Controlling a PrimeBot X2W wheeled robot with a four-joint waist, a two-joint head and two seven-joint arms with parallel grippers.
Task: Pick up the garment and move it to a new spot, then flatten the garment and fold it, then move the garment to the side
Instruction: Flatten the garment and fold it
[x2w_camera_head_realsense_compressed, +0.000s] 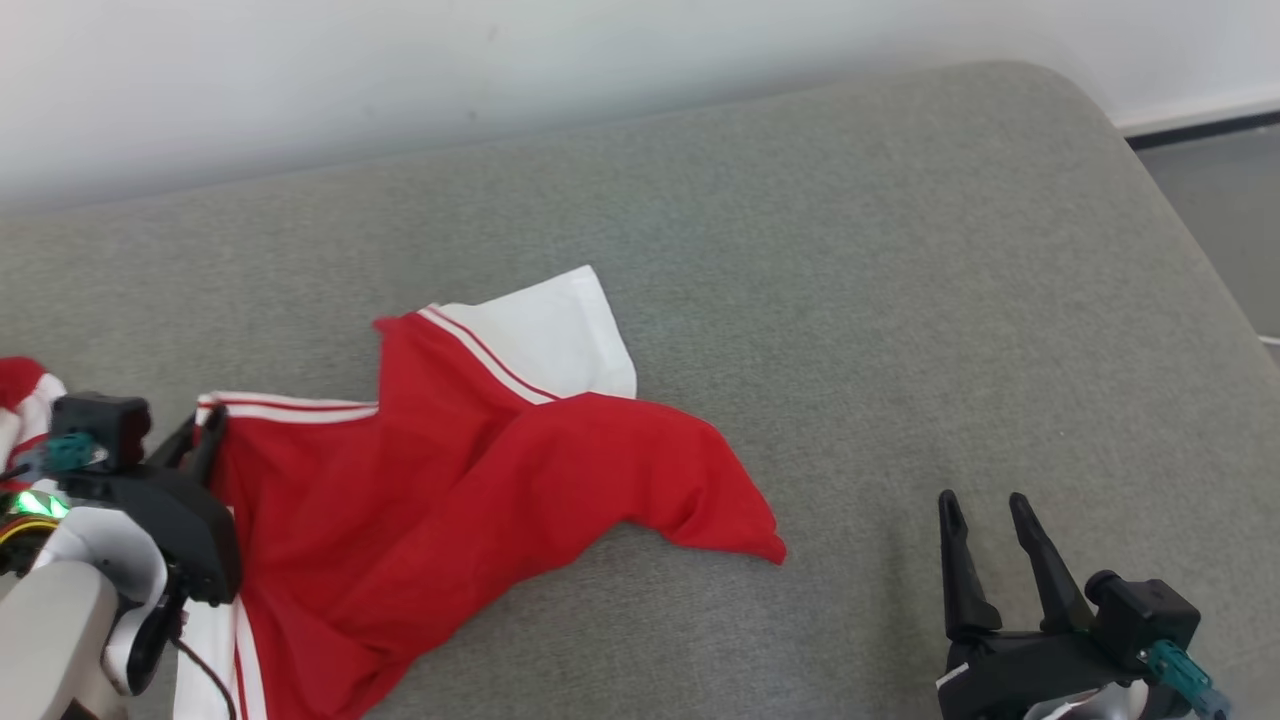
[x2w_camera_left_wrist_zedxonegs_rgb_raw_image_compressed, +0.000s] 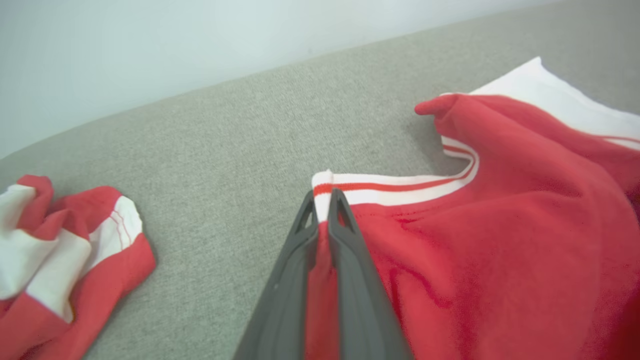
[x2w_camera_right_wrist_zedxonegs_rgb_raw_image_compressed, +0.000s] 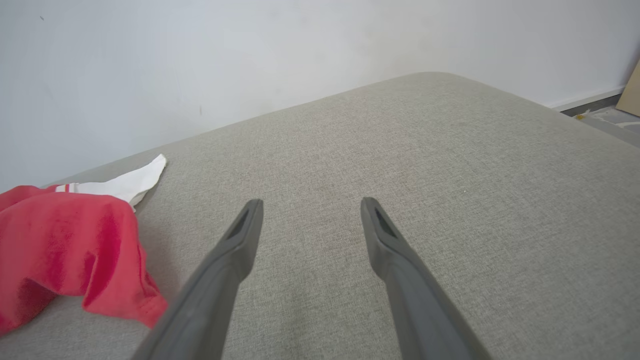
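Observation:
A red garment (x2w_camera_head_realsense_compressed: 460, 490) with white sleeves and red-striped white trim lies crumpled on the grey cushion (x2w_camera_head_realsense_compressed: 800, 300), left of centre. My left gripper (x2w_camera_head_realsense_compressed: 205, 430) is shut on the garment's edge near the striped collar band; in the left wrist view its fingers (x2w_camera_left_wrist_zedxonegs_rgb_raw_image_compressed: 325, 200) pinch red cloth (x2w_camera_left_wrist_zedxonegs_rgb_raw_image_compressed: 500, 240) beside the band. A bunched red and white garment (x2w_camera_left_wrist_zedxonegs_rgb_raw_image_compressed: 60, 250) lies apart to the left. My right gripper (x2w_camera_head_realsense_compressed: 985, 510) stands open at the lower right, nothing between its fingers, to the right of the garment's hem (x2w_camera_right_wrist_zedxonegs_rgb_raw_image_compressed: 75, 250). In the right wrist view the gripper (x2w_camera_right_wrist_zedxonegs_rgb_raw_image_compressed: 310, 205) hovers over bare cushion.
The cushion's rounded far right corner (x2w_camera_head_realsense_compressed: 1060, 90) meets a pale wall (x2w_camera_head_realsense_compressed: 400, 70). Floor and a dark baseboard (x2w_camera_head_realsense_compressed: 1200, 130) lie beyond the right edge. A wide stretch of bare cushion (x2w_camera_right_wrist_zedxonegs_rgb_raw_image_compressed: 425, 165) spreads right of the garment.

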